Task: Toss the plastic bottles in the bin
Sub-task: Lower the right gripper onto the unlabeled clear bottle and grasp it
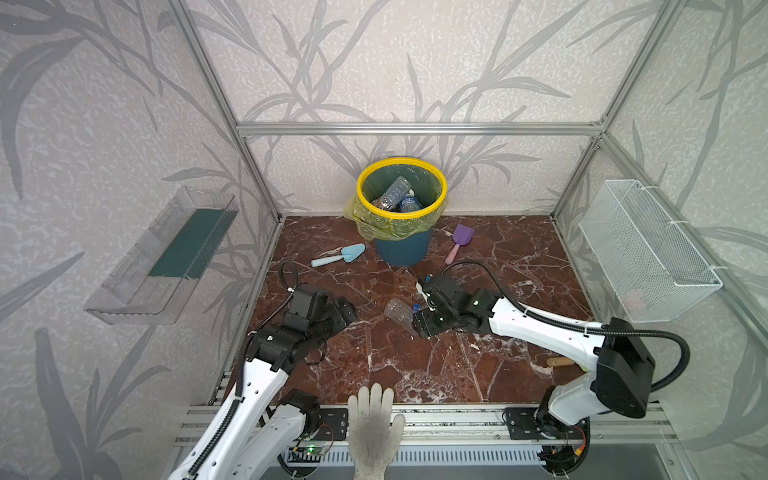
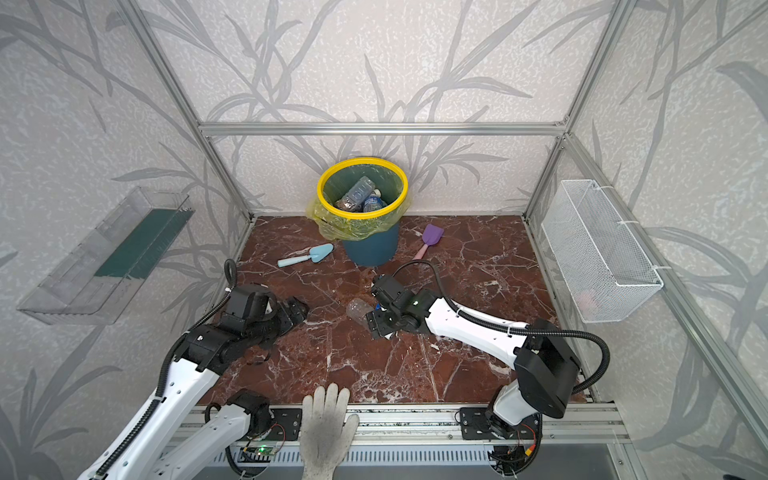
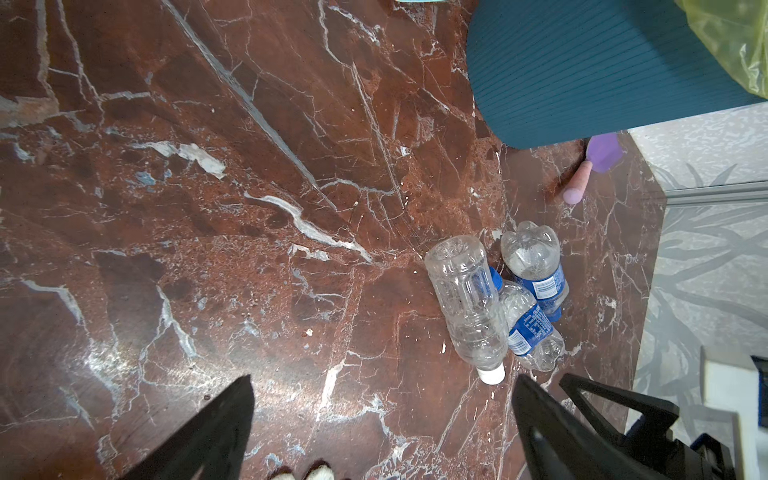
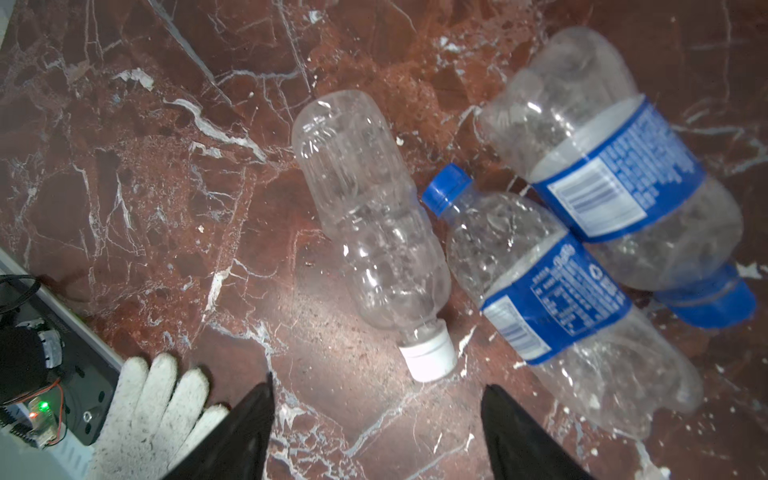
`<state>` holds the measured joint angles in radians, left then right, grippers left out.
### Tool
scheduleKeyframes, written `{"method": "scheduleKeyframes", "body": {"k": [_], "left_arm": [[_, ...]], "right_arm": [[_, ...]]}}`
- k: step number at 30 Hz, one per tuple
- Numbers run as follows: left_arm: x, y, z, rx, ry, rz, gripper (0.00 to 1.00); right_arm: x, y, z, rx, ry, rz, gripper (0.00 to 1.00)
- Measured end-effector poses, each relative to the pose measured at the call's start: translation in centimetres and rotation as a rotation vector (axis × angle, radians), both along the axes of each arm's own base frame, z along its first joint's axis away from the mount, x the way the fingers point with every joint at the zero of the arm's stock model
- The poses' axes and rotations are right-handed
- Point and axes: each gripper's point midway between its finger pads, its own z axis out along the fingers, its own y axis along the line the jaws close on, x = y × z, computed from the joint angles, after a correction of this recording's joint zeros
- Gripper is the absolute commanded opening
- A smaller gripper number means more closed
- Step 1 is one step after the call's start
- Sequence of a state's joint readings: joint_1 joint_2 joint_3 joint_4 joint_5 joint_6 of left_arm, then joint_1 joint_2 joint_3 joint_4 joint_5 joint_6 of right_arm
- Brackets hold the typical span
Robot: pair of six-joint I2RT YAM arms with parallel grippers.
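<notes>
Three plastic bottles lie side by side on the red marble floor: a clear one with a white cap (image 4: 370,232) and two with blue labels (image 4: 540,291) (image 4: 615,166). My right gripper (image 4: 378,388) hangs open just short of the white cap, with nothing between its fingers. In a top view the clear bottle (image 1: 397,309) shows to the left of that gripper (image 1: 419,307). My left gripper (image 3: 382,378) is open and empty, left of the bottles (image 3: 465,303). The bin (image 1: 401,213), teal with a yellow rim and liner, stands at the back and holds several bottles (image 1: 395,193).
A light-blue shovel (image 1: 338,255) and a purple shovel (image 1: 459,241) flank the bin. A white gloved hand (image 1: 374,424) rests on the front rail. A wire basket (image 1: 648,253) hangs on the right wall and a clear tray (image 1: 162,257) on the left.
</notes>
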<state>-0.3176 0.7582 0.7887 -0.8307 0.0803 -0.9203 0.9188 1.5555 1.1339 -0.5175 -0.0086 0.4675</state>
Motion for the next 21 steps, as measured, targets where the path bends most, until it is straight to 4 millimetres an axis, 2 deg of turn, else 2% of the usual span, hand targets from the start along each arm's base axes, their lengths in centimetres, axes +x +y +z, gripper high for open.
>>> {"method": "scheduleKeyframes", "body": {"k": [6, 13, 18, 21], "left_arm": [[-0.5, 0.2, -0.4, 0.005, 0.014, 0.001, 0.97], [-0.8, 0.3, -0.3, 0.004, 0.012, 0.001, 0.97], [-0.9, 0.3, -0.4, 0.004, 0.012, 0.001, 0.96], [-0.9, 0.3, -0.6, 0.005, 0.015, 0.001, 0.97]], "right_arm": [[1.4, 2.1, -0.9, -0.021, -0.01, 0.038, 0.84], [3.3, 4.4, -2.8, -0.077, -0.008, 0.081, 0.85], [4.1, 5.1, -4.5, -0.134, 0.009, 0.106, 0.84], [4.2, 5.1, -5.5, -0.168, 0.022, 0.111, 0.79]]}}
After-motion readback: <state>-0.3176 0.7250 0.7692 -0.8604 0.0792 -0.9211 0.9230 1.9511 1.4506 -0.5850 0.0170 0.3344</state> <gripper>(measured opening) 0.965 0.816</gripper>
